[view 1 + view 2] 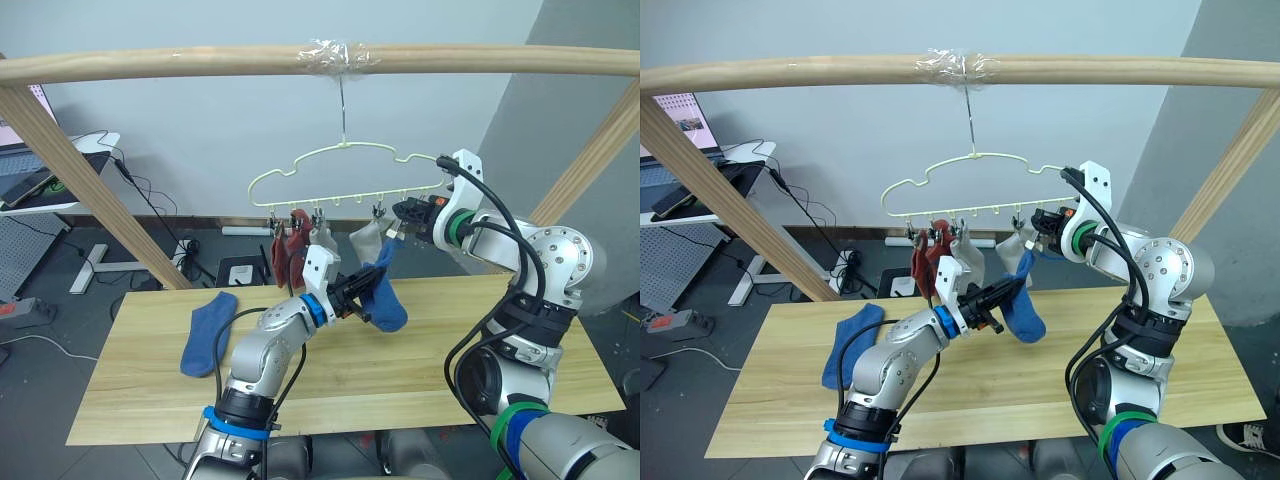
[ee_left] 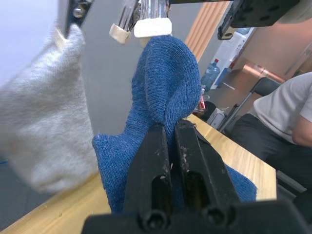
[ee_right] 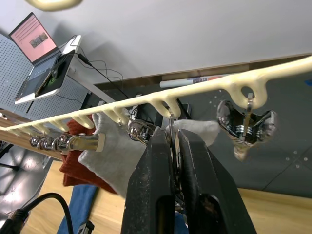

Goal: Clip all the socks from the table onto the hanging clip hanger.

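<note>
Here left gripper (image 1: 362,292) fingers clamped on blue sock (image 1: 386,300) under hanger (image 1: 345,178) — right gripper (image 1: 405,212) fingers pinching a clip (image 3: 171,141); second blue sock (image 1: 206,332) on counter (image 1: 420,370).

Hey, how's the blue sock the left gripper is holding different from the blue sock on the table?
The held blue sock is up in the air, pinched by the left gripper, its top at a clip of the hanger; the other blue sock lies on the table with nothing touching it. The held one hangs bunched and folded; the one on the table lies flat and stretched out. Both are the same blue knit.
</note>
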